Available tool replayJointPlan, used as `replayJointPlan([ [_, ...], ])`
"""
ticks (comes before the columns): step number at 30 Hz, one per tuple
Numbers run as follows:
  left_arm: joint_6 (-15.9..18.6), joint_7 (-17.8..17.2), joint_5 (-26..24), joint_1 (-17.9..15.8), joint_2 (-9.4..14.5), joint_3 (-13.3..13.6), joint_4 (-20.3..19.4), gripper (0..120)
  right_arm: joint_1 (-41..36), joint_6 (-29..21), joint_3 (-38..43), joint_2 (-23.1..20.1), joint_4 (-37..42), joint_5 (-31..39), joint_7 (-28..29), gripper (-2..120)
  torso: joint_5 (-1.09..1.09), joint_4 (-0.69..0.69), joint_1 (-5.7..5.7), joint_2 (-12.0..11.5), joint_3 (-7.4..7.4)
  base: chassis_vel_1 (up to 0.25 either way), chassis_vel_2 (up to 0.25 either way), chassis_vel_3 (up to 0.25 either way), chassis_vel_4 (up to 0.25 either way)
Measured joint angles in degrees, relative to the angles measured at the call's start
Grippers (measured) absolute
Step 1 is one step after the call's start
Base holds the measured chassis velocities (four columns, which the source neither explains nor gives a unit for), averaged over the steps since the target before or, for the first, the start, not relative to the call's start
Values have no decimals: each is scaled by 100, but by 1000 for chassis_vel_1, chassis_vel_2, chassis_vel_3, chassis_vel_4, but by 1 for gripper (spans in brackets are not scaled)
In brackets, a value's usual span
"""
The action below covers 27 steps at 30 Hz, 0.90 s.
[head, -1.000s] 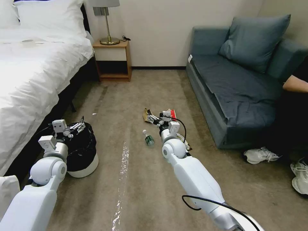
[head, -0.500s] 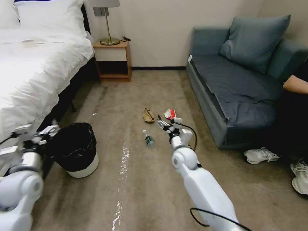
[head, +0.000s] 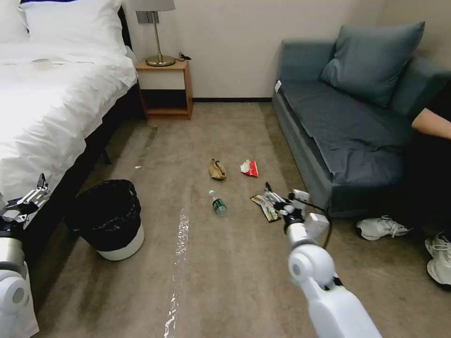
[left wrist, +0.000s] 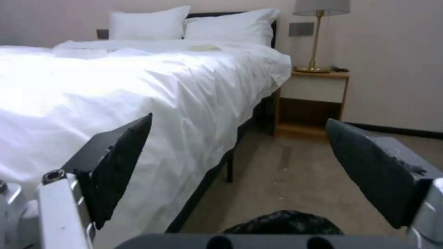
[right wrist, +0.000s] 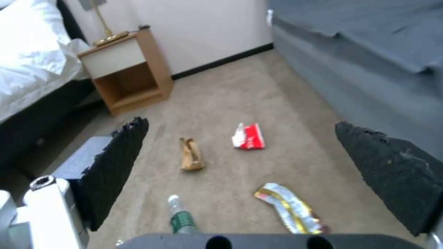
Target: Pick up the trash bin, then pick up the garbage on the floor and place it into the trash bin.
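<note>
Both arms have pulled back from where they reached a second ago: the left gripper (head: 26, 201), once over the trash bin (head: 112, 219), now hangs by the bed's edge (head: 56, 122), jaws spread wide and empty; the right gripper (head: 275, 201), earlier near the brown bag, now hovers beside the sofa's front (head: 310, 178), fingers also wide apart, holding nothing.

The round white bin, lined with a crinkly black bag, stands on the floor (head: 211, 272) just right of the left gripper. A dark-and-gold snack wrapper (head: 264, 206) lies flat just beside the right gripper's tips. A clear bottle with green label (head: 217, 203), a crumpled brown paper bag (head: 217, 169) and a red-and-white crushed packet (head: 249, 168) sit mid-carpet, apart from one another. Bare short-pile carpet with a shiny streak runs open between bed and sofa.
</note>
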Motion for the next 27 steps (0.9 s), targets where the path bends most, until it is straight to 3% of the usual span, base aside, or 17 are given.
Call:
replayJointPlan([
  [5, -90, 146, 37, -70, 39, 65, 233, 100, -656, -116, 374, -211, 728, -21, 51, 100, 1, -1, 0, 0, 0, 0, 0, 0, 0],
  [18, -213, 358, 142, -84, 155, 195, 496, 100, -858, 154, 362, -304, 392, -103, -232, 100, 0, 0, 0, 0, 1, 0, 0, 0, 0],
  [27, 0, 265, -45, -100, 558, 133, 712, 100, -836, 256, 351, -259, 187, -165, -284, 100, 1, 0, 0, 0, 1, 0, 0, 0, 0],
])
